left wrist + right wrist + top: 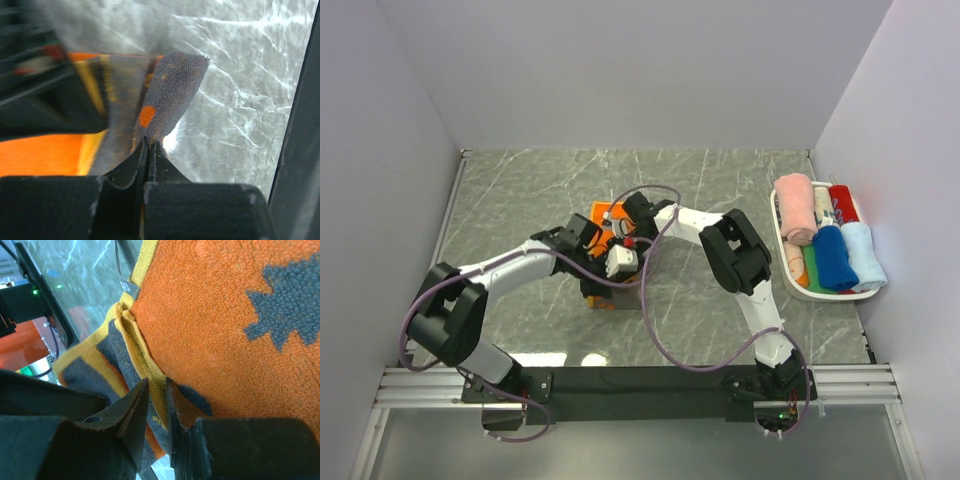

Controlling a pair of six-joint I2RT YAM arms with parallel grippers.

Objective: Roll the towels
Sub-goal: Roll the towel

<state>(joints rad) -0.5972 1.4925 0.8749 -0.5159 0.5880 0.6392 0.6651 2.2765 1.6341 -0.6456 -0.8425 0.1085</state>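
The grey-and-orange towel [605, 215] lies in the middle of the table, mostly hidden under both wrists. My left gripper [149, 142] is shut on a grey corner of this towel [172, 90], which stands up from the jaws. My right gripper [157, 385] is part open around the yellow-edged fold of the same towel [210, 315], whose orange face fills the right wrist view. In the top view the left gripper [588, 238] and right gripper [625, 222] sit close together over the towel.
A white oval basket [798, 285] at the right edge holds rolled towels: pink [797, 207], red [842, 203], blue [833, 257], pale blue [863, 255], green [811, 272]. Grey walls enclose the marble table [520, 190]. Purple cables loop over the arms.
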